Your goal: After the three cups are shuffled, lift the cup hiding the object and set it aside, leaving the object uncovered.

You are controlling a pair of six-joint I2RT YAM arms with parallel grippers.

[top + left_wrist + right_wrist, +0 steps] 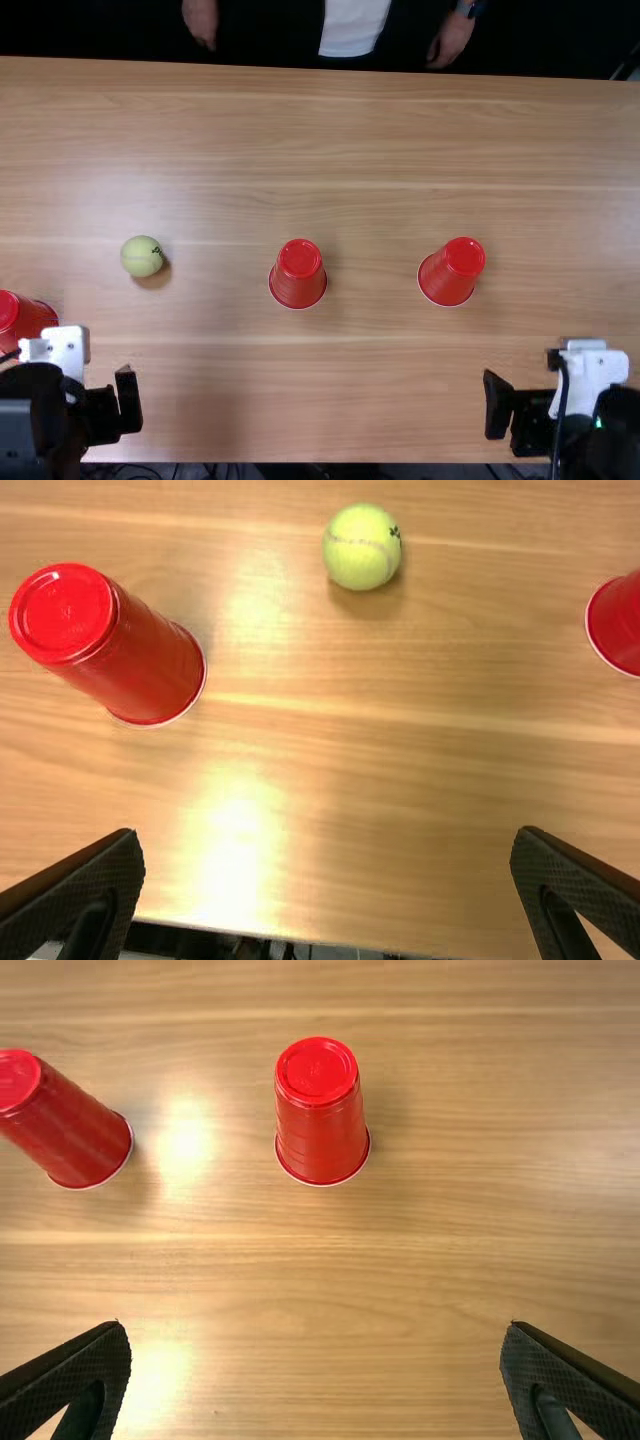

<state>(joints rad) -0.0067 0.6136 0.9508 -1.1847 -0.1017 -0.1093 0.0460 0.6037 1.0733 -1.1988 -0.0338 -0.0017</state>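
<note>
Light brown wooden table (pixel 320 130) is spanning the whole top view. Left gripper (pixel 323 832) is hanging over the near edge on the left side, its two flat black fingers (pixel 85 895) standing wide apart and gripping nothing. Right gripper (pixel 315 1325) is hanging over the near edge on the right side, its fingers (pixel 565 1380) also spread wide with nothing between them. Three cups are standing upside down, mouths on the table. The left red plastic cup (pixel 18 318) is sitting at the table's left side just beside the left arm, nearer the near edge than the others. The middle red plastic cup (pixel 298 273) is standing around centre, and the right red plastic cup (pixel 452 271) is standing well apart to its right. Yellow-green tennis ball (pixel 141 256) is lying uncovered on bare wood between the left and middle cups, touching neither
</note>
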